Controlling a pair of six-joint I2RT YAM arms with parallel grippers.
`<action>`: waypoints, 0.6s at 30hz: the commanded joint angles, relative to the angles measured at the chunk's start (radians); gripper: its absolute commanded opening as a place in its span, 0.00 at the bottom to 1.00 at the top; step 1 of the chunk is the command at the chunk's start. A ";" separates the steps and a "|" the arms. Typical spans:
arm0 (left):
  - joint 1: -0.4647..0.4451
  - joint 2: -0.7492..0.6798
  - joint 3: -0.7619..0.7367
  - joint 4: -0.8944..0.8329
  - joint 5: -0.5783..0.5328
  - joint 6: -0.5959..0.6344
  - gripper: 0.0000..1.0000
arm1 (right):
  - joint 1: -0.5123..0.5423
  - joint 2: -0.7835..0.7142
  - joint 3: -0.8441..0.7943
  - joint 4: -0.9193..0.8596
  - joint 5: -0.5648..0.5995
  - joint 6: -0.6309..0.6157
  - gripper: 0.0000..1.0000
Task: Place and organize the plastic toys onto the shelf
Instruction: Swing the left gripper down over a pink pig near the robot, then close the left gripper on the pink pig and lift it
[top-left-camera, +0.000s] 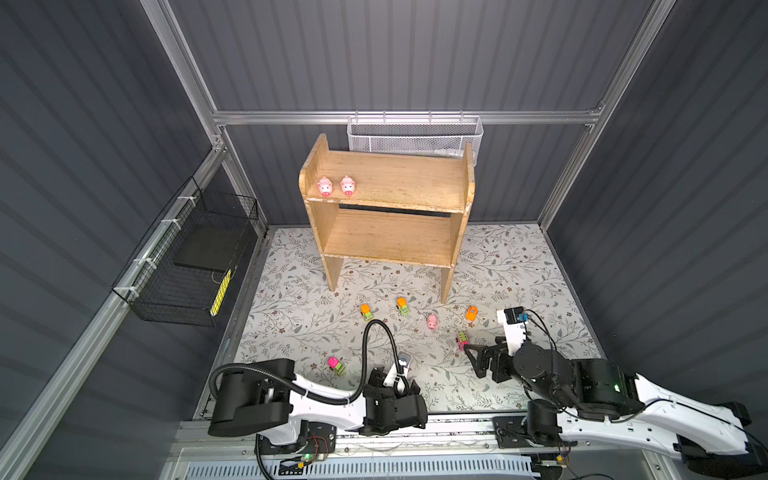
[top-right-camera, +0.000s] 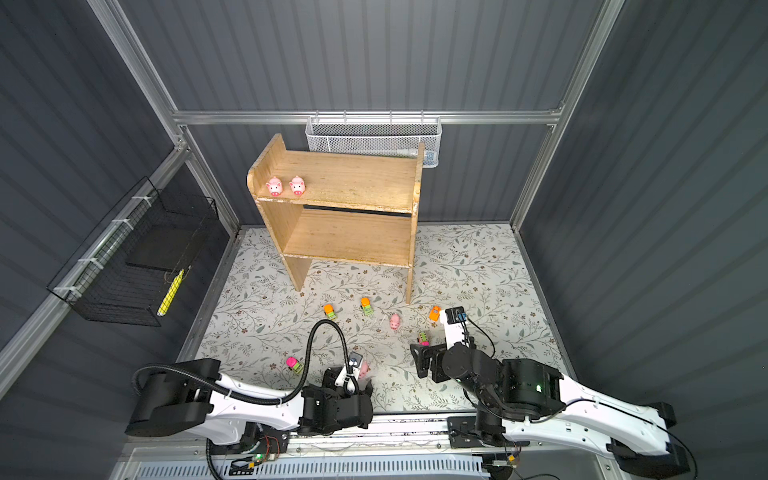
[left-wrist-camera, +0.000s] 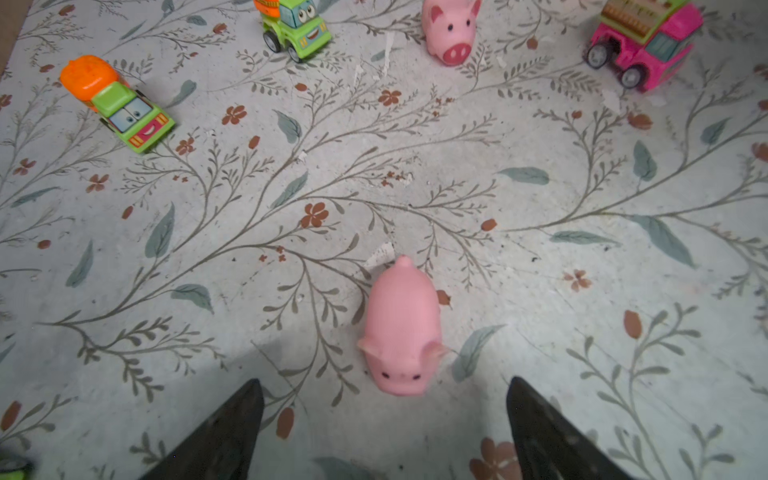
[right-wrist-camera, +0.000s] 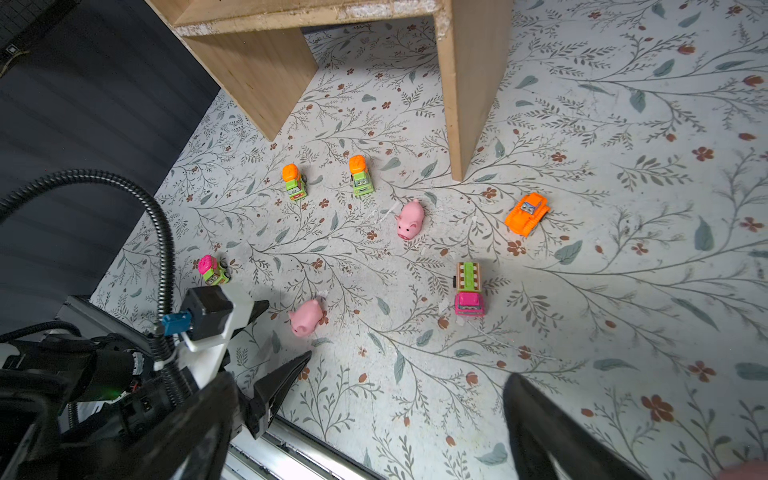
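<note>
While two pigs (top-left-camera: 325, 186) sit side by side at the left end of the top board of the shelf (top-left-camera: 407, 178), the other toys lie on the flowery mat (top-left-camera: 291, 299) in front of the shelf. Farthest left is a pink and green car (top-left-camera: 336, 365), well out in front of the shelf's left leg.

Next comes the left gripper (left-wrist-camera: 385, 381), low over the mat and far out from the shelf. Its two fingers (left-wrist-camera: 232, 428) are spread wide apart and hold nothing. The near pig (left-wrist-camera: 400, 328) lies just ahead of the tips, close to the middle of the gap, and touches neither finger. This pig is longer than it is wide. Its nose points at the gripper and its tail points back toward the shelf, so its thin sides face the two fingers. I think the left arm should take it, since it is much nearer. It looks like it only has to slide forward a little and then squeeze.

Closer to the shelf stand two orange and green trucks (top-left-camera: 366, 311). Then come another pig (top-left-camera: 432, 322), a pink truck (top-left-camera: 461, 340) and an orange car (top-left-camera: 471, 312) near the shelf's right leg.

Last is the right gripper (right-wrist-camera: 410, 365), out in front of that right leg. Its fingers are wide apart too, with only bare mat between them.
</note>
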 joint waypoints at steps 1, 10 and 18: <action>0.035 0.027 0.008 0.069 0.028 0.033 0.89 | 0.005 -0.010 0.004 -0.042 0.025 0.004 0.99; 0.077 0.005 -0.088 0.250 0.044 0.083 0.77 | 0.005 -0.053 -0.015 -0.070 0.026 0.022 0.99; 0.076 0.010 -0.189 0.423 0.031 0.109 0.75 | 0.004 -0.045 -0.007 -0.083 0.025 0.012 0.99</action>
